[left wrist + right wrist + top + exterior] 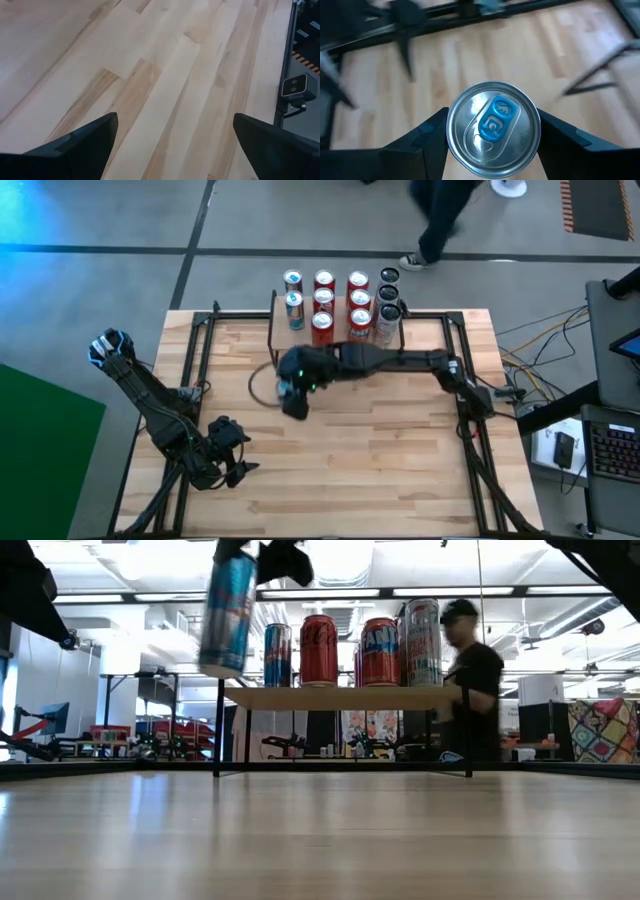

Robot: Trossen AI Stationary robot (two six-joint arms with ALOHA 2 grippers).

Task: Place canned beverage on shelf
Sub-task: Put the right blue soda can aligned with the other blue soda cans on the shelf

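My right gripper [292, 388] is shut on a slim blue and silver can [228, 610], whose silver top with a blue tab shows in the right wrist view [492, 129]. The can is in the air, in front of the shelf's left end. The shelf [340, 697], a light-wood plank on thin black legs, stands at the table's far edge [279, 315] and carries several red and blue cans [320, 650] standing upright. My left gripper [175, 145] is open and empty over bare wood near the table's front left [238, 465]. My right gripper pinches the can between its two fingers [427, 137], one on each side of the can's upper wall [451, 131] just below the rim. The fingers come from above, pointing down. The can hangs below them, lifted clear of the table and tilted slightly [228, 610].
The table is a wooden slatted top [380, 440] with a black frame along its sides. A grey cable loop [258, 385] lies near my right gripper. A person [470, 670] walks past behind the table.
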